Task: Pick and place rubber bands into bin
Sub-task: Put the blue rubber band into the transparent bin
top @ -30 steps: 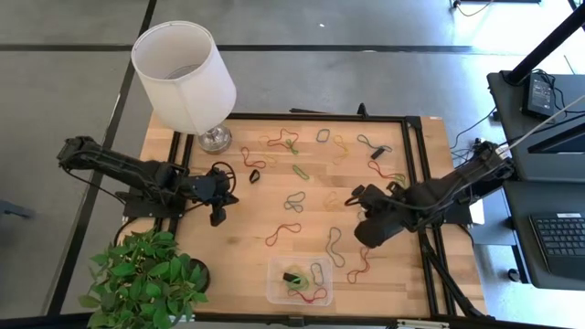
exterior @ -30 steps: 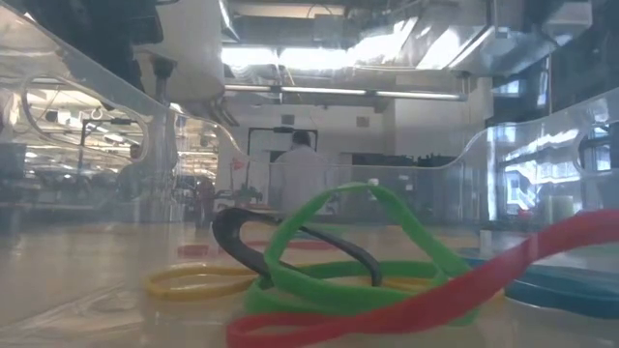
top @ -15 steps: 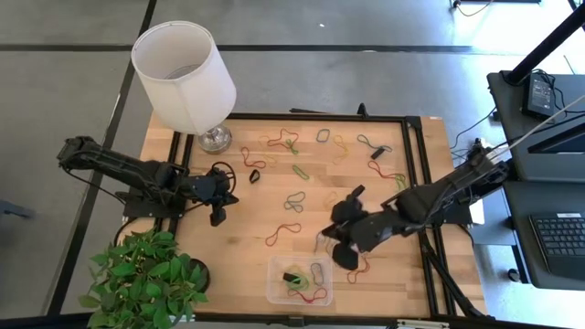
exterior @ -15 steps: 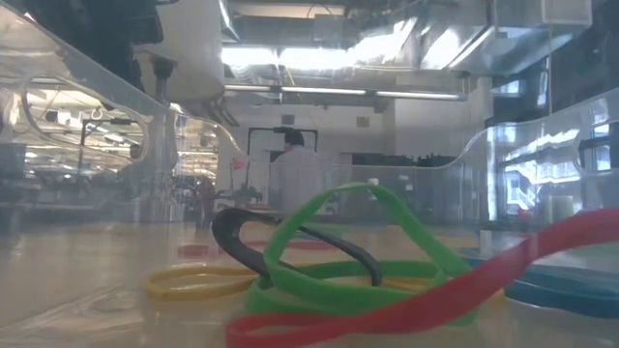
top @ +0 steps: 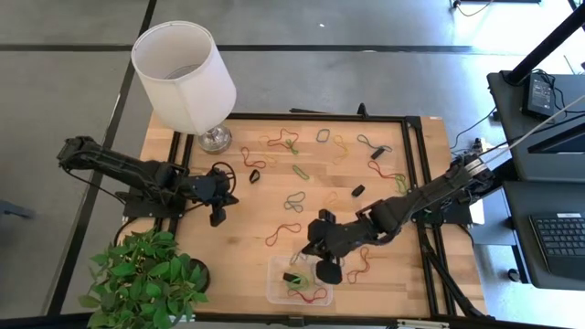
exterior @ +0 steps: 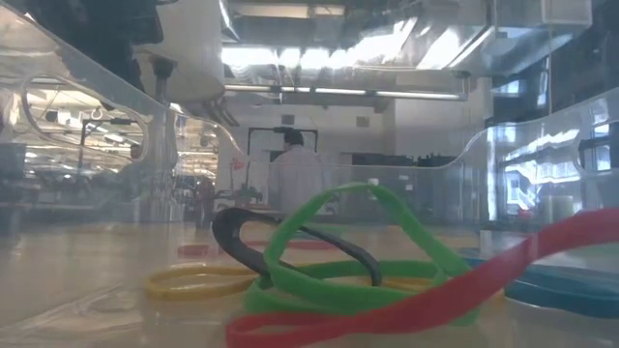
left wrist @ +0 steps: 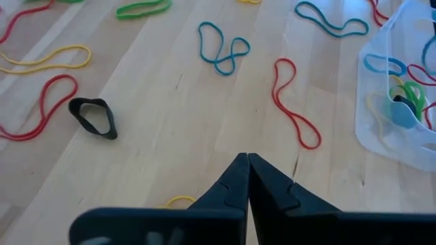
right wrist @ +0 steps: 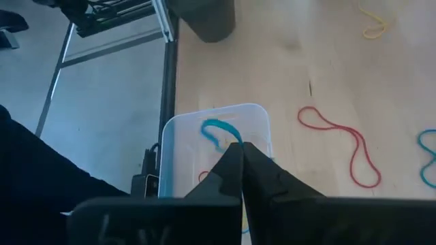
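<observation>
**Observer:** Where is your right gripper?

**Me:** My right gripper (top: pixel 326 259) sits at the far rim of the bin (top: pixel 274 285), reaching in from the table's right side. My fingers are pinched together on a blue rubber band (right wrist: pixel 219 132), which dangles over the bin's open top.

**Observer:** What's in the bin?

**Me:** A green band (exterior: pixel 358 253), a black band (exterior: pixel 290 249), a yellow band (exterior: pixel 198 281) and a red band (exterior: pixel 455 290) lie tangled on its floor.

**Observer:** And the rest of the bands?

**Me:** Scattered across the wooden table (top: pixel 247 219). A red loop (left wrist: pixel 294 102) lies just beside the bin, and a black loop (left wrist: pixel 93 116) lies well apart from it.

**Observer:** Your left gripper?

**Me:** My left gripper (left wrist: pixel 246 178) hangs over the table's left side near the lamp (top: pixel 183 78), fingers pressed together, holding nothing.
</observation>
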`<state>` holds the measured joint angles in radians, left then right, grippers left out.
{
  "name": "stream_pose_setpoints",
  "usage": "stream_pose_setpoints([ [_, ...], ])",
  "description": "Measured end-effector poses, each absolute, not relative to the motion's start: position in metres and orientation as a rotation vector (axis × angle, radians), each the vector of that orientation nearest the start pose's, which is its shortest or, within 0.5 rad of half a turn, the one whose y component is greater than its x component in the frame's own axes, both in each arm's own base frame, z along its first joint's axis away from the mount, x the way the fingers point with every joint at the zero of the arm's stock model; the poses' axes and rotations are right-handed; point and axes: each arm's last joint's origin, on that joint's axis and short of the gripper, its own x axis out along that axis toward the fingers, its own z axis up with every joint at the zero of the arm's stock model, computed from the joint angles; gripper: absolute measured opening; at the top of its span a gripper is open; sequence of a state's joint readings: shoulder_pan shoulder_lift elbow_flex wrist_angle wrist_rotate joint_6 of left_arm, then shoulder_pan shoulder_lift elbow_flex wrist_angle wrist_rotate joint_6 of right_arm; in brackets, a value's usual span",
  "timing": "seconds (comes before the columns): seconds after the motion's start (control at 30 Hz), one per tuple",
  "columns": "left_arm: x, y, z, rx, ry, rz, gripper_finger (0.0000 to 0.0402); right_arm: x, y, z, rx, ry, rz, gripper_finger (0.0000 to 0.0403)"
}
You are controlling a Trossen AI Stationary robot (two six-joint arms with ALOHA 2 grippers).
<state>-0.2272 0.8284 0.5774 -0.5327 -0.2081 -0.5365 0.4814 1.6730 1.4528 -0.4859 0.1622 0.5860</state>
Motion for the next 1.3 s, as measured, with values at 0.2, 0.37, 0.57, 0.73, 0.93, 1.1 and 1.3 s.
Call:
stream_pose_setpoints([
  [0.2, 0.159, -0.031, 0.227, -0.341, 0.746, 0.186, 0.0004, 0.333, 0.167, 0.309, 0.324, 0.731, 0.109, 0.0000],
  [0.37, 0.159, -0.031, 0.227, -0.341, 0.747, 0.186, 0.0002, 0.335, 0.168, 0.306, 0.333, 0.736, 0.101, 0.0000],
  [0.57, 0.159, -0.031, 0.227, -0.340, 0.747, 0.186, 0.0002, 0.333, 0.182, 0.302, 0.347, 0.704, 0.046, 0.0000],
  [0.73, 0.159, -0.031, 0.227, -0.340, 0.747, 0.186, 0.0003, 0.335, 0.199, 0.295, 0.402, 0.660, 0.034, 0.0000],
  [0.93, 0.159, -0.031, 0.227, -0.340, 0.747, 0.186, 0.0003, 0.352, 0.214, 0.269, 0.474, 0.637, -0.011, 0.0000],
  [1.1, 0.159, -0.031, 0.227, -0.313, 0.759, 0.169, 0.0002, 0.379, 0.227, 0.244, 0.479, 0.661, -0.039, 0.0000],
  [1.3, 0.158, -0.032, 0.226, -0.260, 0.788, 0.083, 0.0003, 0.413, 0.232, 0.226, 0.423, 0.788, -0.135, 0.0000],
])
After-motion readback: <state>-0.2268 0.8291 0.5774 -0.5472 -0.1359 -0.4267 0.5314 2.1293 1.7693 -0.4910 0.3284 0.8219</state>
